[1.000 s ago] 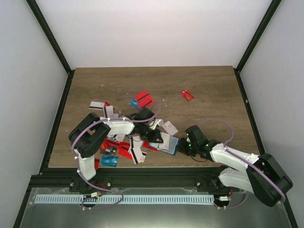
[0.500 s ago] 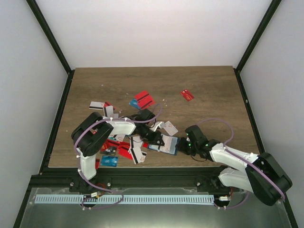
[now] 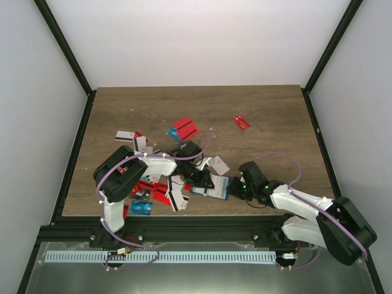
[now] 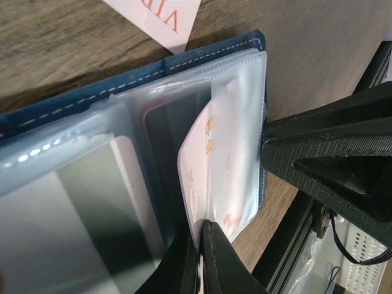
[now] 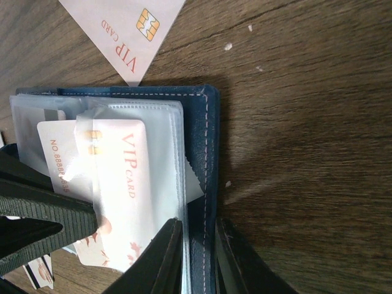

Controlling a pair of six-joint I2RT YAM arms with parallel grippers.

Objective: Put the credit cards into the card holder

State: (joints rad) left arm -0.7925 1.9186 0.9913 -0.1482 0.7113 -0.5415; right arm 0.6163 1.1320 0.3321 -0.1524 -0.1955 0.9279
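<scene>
The card holder [image 3: 212, 188] lies open near the table's front edge, navy cover [image 5: 206, 141] down and clear sleeves up. My left gripper [image 4: 201, 231] is shut on a white VIP credit card [image 4: 211, 165], and the card's far end sits partly inside a clear sleeve [image 4: 245, 122]. My right gripper [image 5: 199, 245] is part open at the holder's navy cover edge, pinning it to the wood. In the right wrist view the same card [image 5: 119, 190] shows under the plastic, with a left finger [image 5: 37, 214] beside it. Another white VIP card [image 5: 128, 30] lies on the table just beyond the holder.
Loose credit cards lie scattered: red ones [image 3: 185, 128] at mid-table, one red card [image 3: 241, 122] alone at the right, a striped pair [image 3: 125, 135] at the left, and a red, white and blue heap [image 3: 150, 191] by the front edge. The black frame rail [image 3: 196, 222] runs close in front of the holder.
My left gripper has shifted slightly toward the holder with the white card, which now sits in the sleeve. The right gripper has stayed on the cover.
</scene>
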